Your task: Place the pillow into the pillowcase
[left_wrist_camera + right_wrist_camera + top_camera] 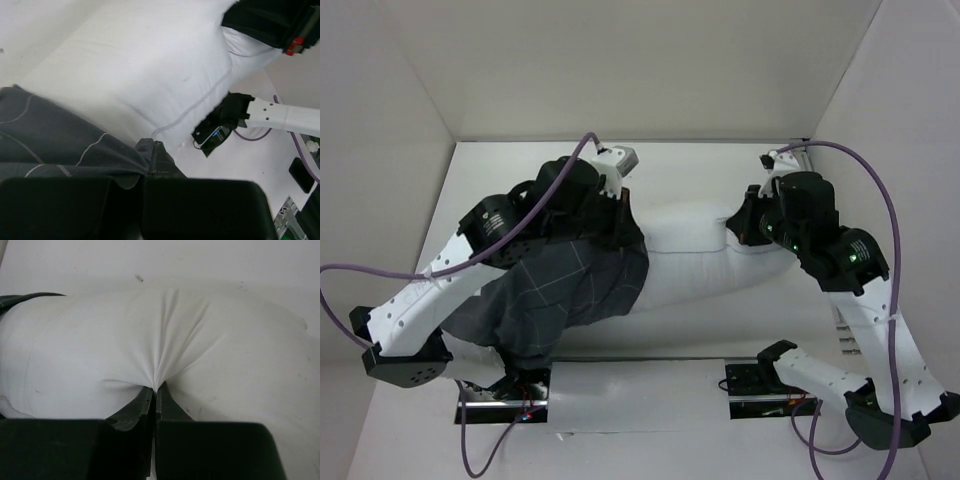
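Overhead view of a white table [700, 165]. The pillow [720, 262] is held up above the middle of it by the two grippers. Its left part is already inside the pillowcase [560, 290], which is bunched on the left side, and roughly the right half of the pillow is bare.

Judging from this, the step in hand is the stuffing itself: the mouth of the pillowcase has to be drawn rightward over the pillow while the pillow is fed leftward into it. The next move likely calls for the two grippers to work against each other. The left one would pull the cloth toward the right, and the right one would push or steady the pillow. Neither pinch should slip off the soft fabric.

The left gripper [620, 215] sits at the far side of the pillowcase mouth. Its wrist view shows the jaws pressed together on a fold of the dark checked cloth, with the white pillow just beyond.

The right gripper [740, 228] is at the pillow's right end, on the far side. Its wrist view shows the jaws pressed together, pinching a tuck of the pillow's white cover, with creases fanning out from the pinch
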You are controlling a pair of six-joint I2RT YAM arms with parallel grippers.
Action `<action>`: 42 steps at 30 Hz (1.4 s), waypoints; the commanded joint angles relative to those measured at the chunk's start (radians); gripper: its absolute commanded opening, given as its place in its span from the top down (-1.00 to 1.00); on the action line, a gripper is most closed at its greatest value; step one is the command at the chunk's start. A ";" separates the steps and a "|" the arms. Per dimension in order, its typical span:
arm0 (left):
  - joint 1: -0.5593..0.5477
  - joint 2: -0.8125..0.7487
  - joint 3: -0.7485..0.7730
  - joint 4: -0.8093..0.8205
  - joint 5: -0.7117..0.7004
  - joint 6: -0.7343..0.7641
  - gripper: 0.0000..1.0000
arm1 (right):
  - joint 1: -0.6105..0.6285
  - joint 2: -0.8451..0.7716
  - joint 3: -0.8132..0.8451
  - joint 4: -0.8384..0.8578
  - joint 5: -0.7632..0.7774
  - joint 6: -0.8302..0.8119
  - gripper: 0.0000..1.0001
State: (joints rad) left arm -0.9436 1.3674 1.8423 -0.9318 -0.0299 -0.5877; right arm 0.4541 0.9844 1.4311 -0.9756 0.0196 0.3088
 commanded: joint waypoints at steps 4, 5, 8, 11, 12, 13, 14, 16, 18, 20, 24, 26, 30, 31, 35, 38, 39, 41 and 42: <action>0.197 0.154 0.138 0.083 0.033 0.022 1.00 | 0.023 0.081 0.052 -0.008 -0.058 0.016 1.00; 0.238 0.197 0.158 0.096 0.079 0.032 1.00 | 0.023 0.149 0.061 0.033 -0.049 0.016 1.00; 0.373 0.402 0.242 0.108 0.148 0.086 1.00 | 0.000 0.337 0.074 0.122 -0.052 0.004 1.00; 0.442 0.566 0.436 0.064 0.157 0.141 -0.03 | -0.060 0.555 0.159 0.260 -0.089 -0.019 -0.01; 0.442 0.647 0.513 0.023 0.169 0.166 -0.28 | -0.095 0.603 0.192 0.305 -0.077 -0.019 -0.28; 0.442 0.665 0.579 -0.023 0.150 0.179 -0.65 | -0.115 0.646 0.225 0.320 -0.058 -0.019 -0.51; 0.433 0.665 0.636 -0.024 0.131 0.198 -0.83 | -0.138 0.725 0.309 0.321 -0.037 -0.019 -0.76; 0.417 0.574 0.606 0.033 0.032 0.233 -1.00 | -0.199 0.787 0.400 0.318 0.005 -0.010 -0.93; 0.417 0.494 0.500 0.128 -0.042 0.243 -1.00 | -0.254 0.838 0.513 0.301 0.063 0.010 -0.98; 0.445 0.406 0.425 0.157 -0.077 0.243 -0.77 | -0.285 0.817 0.535 0.301 0.101 0.010 -0.98; 0.445 0.326 0.286 0.148 -0.184 0.275 -0.67 | -0.388 0.685 0.416 0.391 0.148 -0.002 -0.98; 0.445 0.312 0.223 0.137 -0.206 0.275 -0.83 | -0.428 0.649 0.373 0.391 0.120 -0.013 -0.98; 0.434 0.312 0.049 0.134 -0.307 0.240 -0.94 | -0.469 0.565 0.208 0.364 0.021 0.005 -0.98; 0.434 0.312 0.031 0.134 -0.339 0.229 -0.94 | -0.469 0.539 0.153 0.402 -0.013 0.019 -0.98; 0.425 0.321 -0.028 0.143 -0.424 0.198 -0.90 | -0.479 0.439 -0.075 0.491 -0.193 0.052 -0.98; 0.425 0.335 -0.051 0.159 -0.517 0.163 -0.82 | -0.479 0.451 -0.086 0.399 -0.221 0.027 -0.98; 0.425 0.346 -0.051 0.159 -0.527 0.163 -0.79 | -0.479 0.451 -0.086 0.384 -0.208 0.015 -0.98; 0.425 0.346 -0.081 0.159 -0.541 0.163 -0.75 | -0.479 0.416 -0.144 0.384 -0.186 0.015 -0.98; 0.425 0.355 -0.081 0.159 -0.541 0.163 -0.75 | -0.479 0.399 -0.168 0.393 -0.185 0.015 -0.98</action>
State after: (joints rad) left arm -0.5140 1.7493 1.7515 -0.8074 -0.4801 -0.4004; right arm -0.0288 1.4528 1.3018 -0.5804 -0.1390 0.3401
